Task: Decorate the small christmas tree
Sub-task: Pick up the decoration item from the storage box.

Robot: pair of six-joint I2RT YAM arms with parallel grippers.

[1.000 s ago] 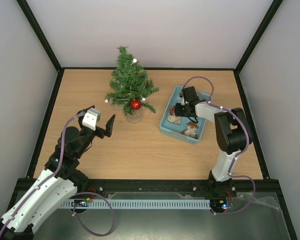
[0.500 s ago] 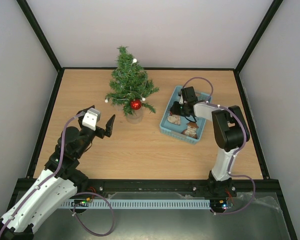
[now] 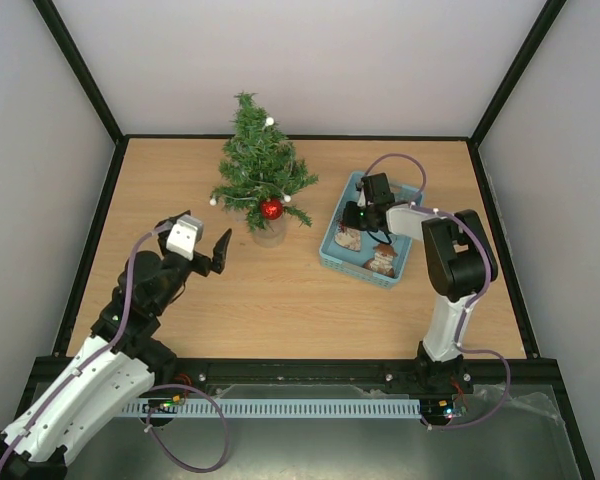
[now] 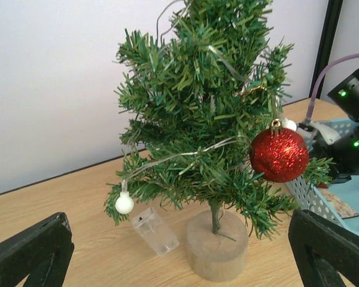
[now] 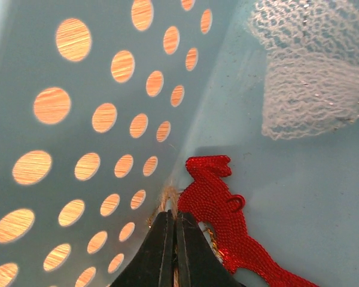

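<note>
The small christmas tree (image 3: 258, 165) stands at the back middle of the table on a round wooden base (image 4: 217, 244). A red bauble (image 4: 279, 154) and a string of white bulbs (image 4: 124, 204) hang on it. My left gripper (image 3: 202, 245) is wide open, to the tree's near left and apart from it, and frames its base in the wrist view (image 4: 179, 256). My right gripper (image 5: 172, 215) is down in the light blue basket (image 3: 332, 250), against its perforated wall. It is shut on the twine loop (image 5: 169, 200) of a flat red glitter ornament (image 5: 218, 197).
A clear battery box (image 4: 154, 230) lies on the table beside the tree's base. The basket also holds a white mesh piece (image 5: 305, 78) and brownish ornaments (image 3: 382, 260). Black frame rails and grey walls enclose the table.
The right gripper's jaws have closed on the twine inside the basket, and the arm has shifted slightly left. The left arm and the tree have not moved.
</note>
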